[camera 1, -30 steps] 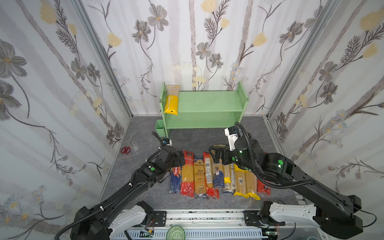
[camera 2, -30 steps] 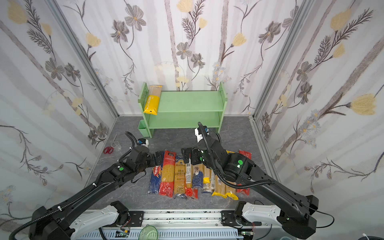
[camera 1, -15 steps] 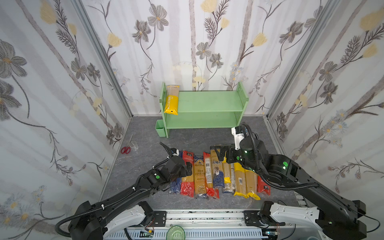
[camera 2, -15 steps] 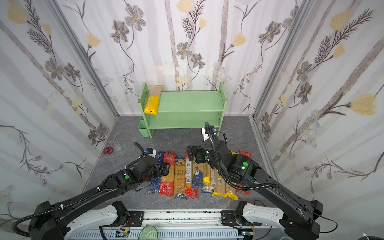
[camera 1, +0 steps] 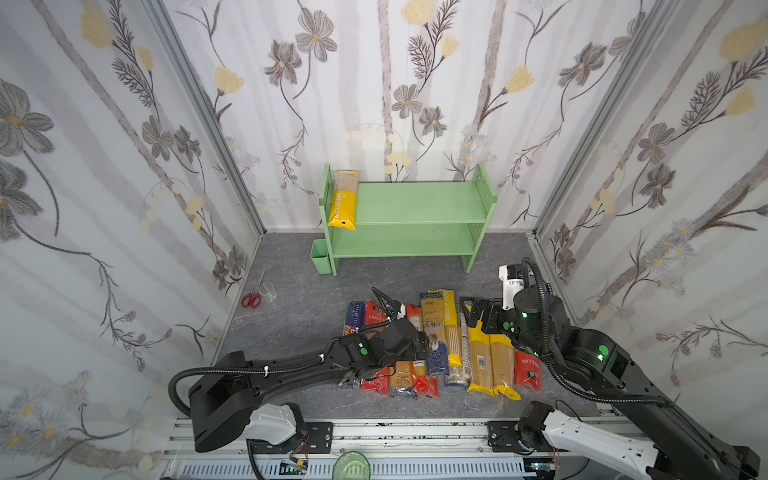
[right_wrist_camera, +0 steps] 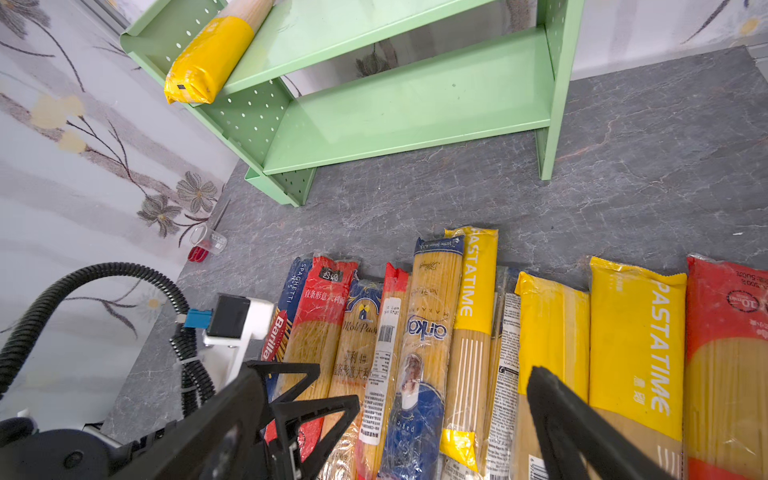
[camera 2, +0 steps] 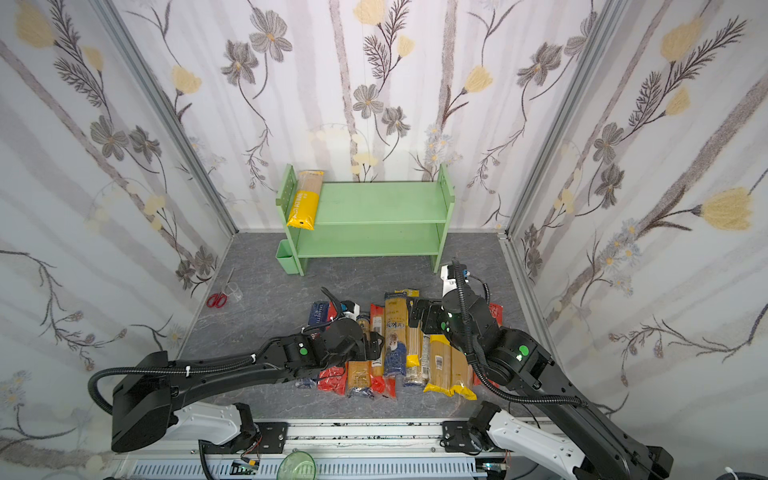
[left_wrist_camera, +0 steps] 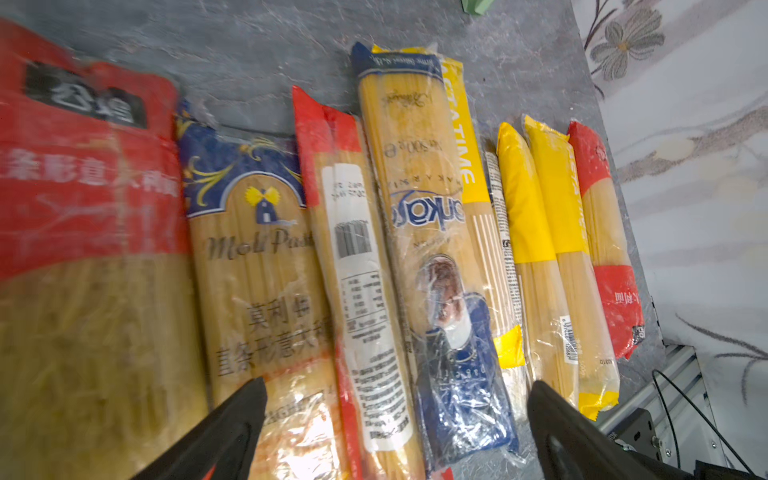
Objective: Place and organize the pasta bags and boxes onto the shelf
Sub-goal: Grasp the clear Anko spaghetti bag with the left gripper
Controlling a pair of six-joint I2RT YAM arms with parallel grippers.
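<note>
In front of the shelf (camera 1: pixel 419 203) and well to its left lie red-handled scissors (camera 1: pixel 251 299); a small green cup (camera 1: pixel 321 257) sits just beside its left leg. One yellow PASTATIME bag (camera 1: pixel 343 203) lies at the left end of the shelf's top tier. In front of the shelf the other packs lie side by side, with the dark blue Barilla box (camera 1: pixel 354 318) leftmost. The left gripper (left_wrist_camera: pixel 395 399) hangs wide open over the navy-labelled spaghetti bag (left_wrist_camera: pixel 428 216) mid-row. The right gripper (right_wrist_camera: pixel 395 374), equally wide and empty, hovers over the yellow-ended bags (camera 1: pixel 490 361) further right. The bags look light, slick-filmed and brittle inside, so a grasp across the middle seems best
</note>
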